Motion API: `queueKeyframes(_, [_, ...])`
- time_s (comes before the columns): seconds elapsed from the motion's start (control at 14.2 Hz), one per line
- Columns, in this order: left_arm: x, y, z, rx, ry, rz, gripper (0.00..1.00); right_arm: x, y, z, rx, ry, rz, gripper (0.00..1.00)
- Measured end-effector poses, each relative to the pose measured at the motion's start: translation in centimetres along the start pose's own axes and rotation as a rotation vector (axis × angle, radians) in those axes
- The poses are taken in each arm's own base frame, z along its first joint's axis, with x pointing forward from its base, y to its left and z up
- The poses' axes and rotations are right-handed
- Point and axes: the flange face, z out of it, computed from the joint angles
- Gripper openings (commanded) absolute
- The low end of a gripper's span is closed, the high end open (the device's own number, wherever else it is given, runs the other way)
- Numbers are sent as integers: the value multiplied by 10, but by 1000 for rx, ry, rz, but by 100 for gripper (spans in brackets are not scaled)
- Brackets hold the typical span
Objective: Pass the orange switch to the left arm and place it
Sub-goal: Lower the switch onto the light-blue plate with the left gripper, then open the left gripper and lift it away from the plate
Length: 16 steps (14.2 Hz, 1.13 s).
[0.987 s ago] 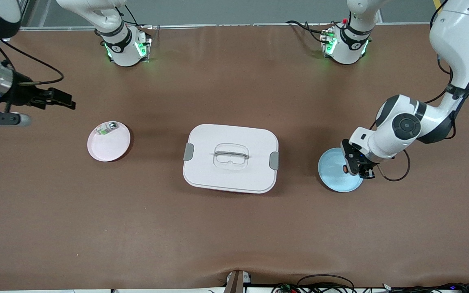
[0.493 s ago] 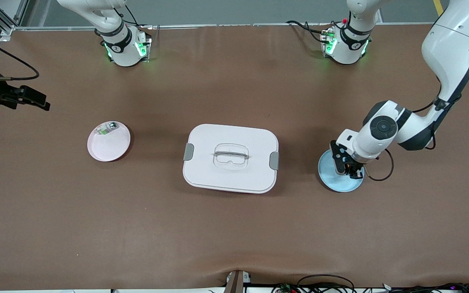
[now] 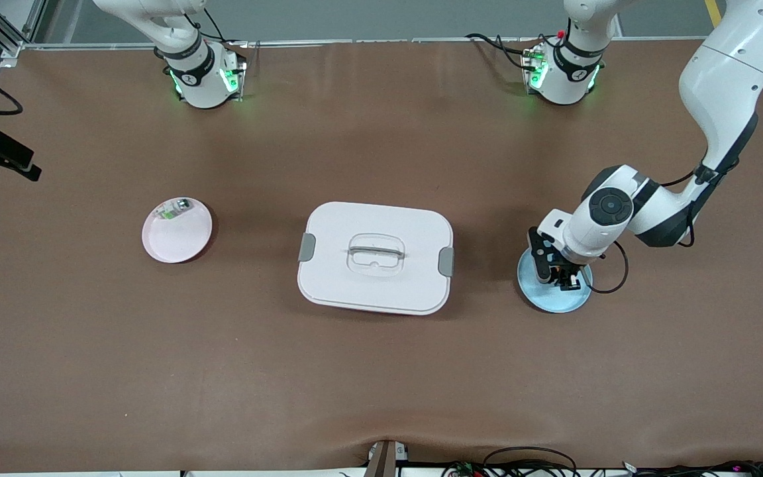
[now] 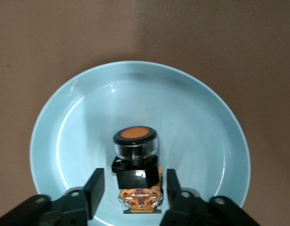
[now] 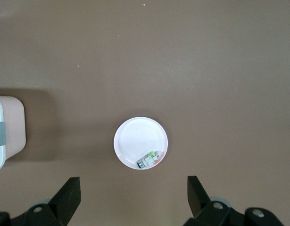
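The left end effector (image 4: 133, 188) is released, its fingers (image 4: 95, 186) flanking the black body of the orange switch (image 4: 136, 162), which lies on its side in the blue plate (image 4: 64, 122) toward the left arm's end of the bench (image 3: 381, 371). The right end effector (image 5: 133, 195) is released too, high over the pink plate (image 5: 135, 136) holding a white-and-green part (image 5: 150, 158). The box (image 3: 375, 257) sits between the plates, with bare bench around it. No writing is legible.
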Motion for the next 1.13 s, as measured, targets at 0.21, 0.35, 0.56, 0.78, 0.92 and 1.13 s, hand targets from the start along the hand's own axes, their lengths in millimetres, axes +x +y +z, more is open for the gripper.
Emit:
queueKeyframes(0.21, [-6,-23,-19,47,9,-35,100,3,9,5,0,-9,-59,100])
queueKeyframes(0.35, [-12,-43,-42,51,39,-124,100,4,19,7,0,-13,-54,100])
queueKeyframes(0.56, [-12,-74,-90,-2,45,-246,100,5,19,7,0,-13,-25,100])
queueKeyframes(0.78, [-8,-100,-152,-75,1,-376,100,4,15,7,0,-18,-20,100])
queueKeyframes(0.92, [-5,-107,-188,-95,-32,-505,100,4,15,7,0,-22,-26,100])
queueKeyframes(1.13, [-7,-110,-231,-133,-22,-708,100,3,14,8,0,-27,-27,100])
